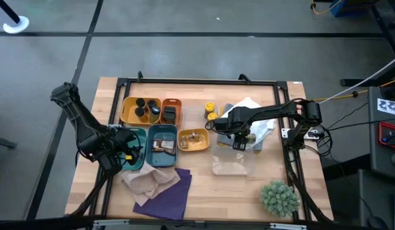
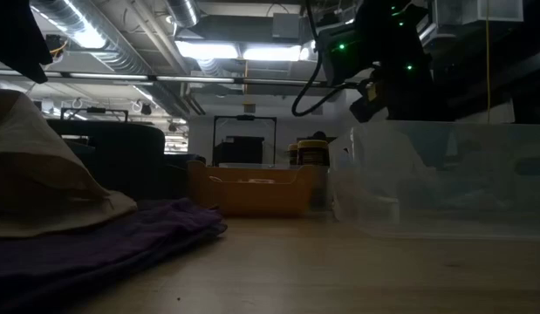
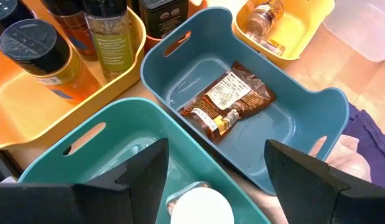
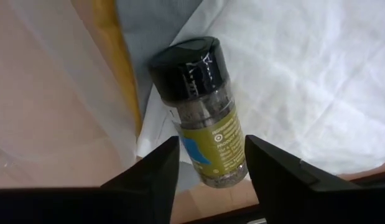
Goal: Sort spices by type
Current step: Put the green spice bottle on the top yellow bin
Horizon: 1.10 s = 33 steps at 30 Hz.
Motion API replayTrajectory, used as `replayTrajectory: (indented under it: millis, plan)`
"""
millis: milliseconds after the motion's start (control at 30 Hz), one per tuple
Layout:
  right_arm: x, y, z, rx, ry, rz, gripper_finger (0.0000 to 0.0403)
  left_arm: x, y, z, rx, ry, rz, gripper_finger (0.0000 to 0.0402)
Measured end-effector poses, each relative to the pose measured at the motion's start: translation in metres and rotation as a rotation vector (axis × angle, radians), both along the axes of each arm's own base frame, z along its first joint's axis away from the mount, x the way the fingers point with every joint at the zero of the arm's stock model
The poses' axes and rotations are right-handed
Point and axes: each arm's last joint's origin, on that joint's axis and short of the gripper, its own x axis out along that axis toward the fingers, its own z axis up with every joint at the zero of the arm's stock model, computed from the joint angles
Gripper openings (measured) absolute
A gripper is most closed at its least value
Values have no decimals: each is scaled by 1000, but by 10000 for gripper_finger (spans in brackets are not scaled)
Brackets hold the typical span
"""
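From above the bench I see my right claw (image 1: 240, 142) by the white paper (image 1: 251, 105), and its wrist view shows the fingers opening around a black-capped jar (image 4: 201, 112): light, stiff, slick glass, best gripped mid-body.

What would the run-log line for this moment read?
task: sort spices | right end effector: opening around black-capped jar above white sheet | left end effector: open over teal tray

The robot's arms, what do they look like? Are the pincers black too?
Both arms are dark, jointed and thin. The left pincer and right pincer each have two flat black fingers. Cables trail from the right arm, and small green lights glow on it in the low view.
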Motion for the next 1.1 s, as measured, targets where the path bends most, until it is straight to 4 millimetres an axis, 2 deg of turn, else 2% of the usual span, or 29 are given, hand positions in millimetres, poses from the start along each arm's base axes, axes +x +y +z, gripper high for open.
replayTrajectory:
  millis: [267, 400, 533, 900, 1000, 1100]
  plan:
    - [0, 0, 0, -14, -2, 3, 269, 0, 0, 0, 0, 0, 0, 249]
    - [1, 0, -2, 1, 1, 51, 292, 0, 0, 0, 0, 0, 0, 249]
    - [5, 0, -9, 22, 18, 127, 296, 0, 0, 0, 0, 0, 0, 249]
    - [16, -1, -41, 51, 90, 197, 296, 0, 0, 0, 0, 0, 0, 249]
    - [18, -1, -46, 60, 95, 225, 282, 0, 0, 0, 0, 0, 0, 249]
    - [18, -1, -48, 62, 102, 233, 252, 0, 0, 0, 0, 0, 0, 249]
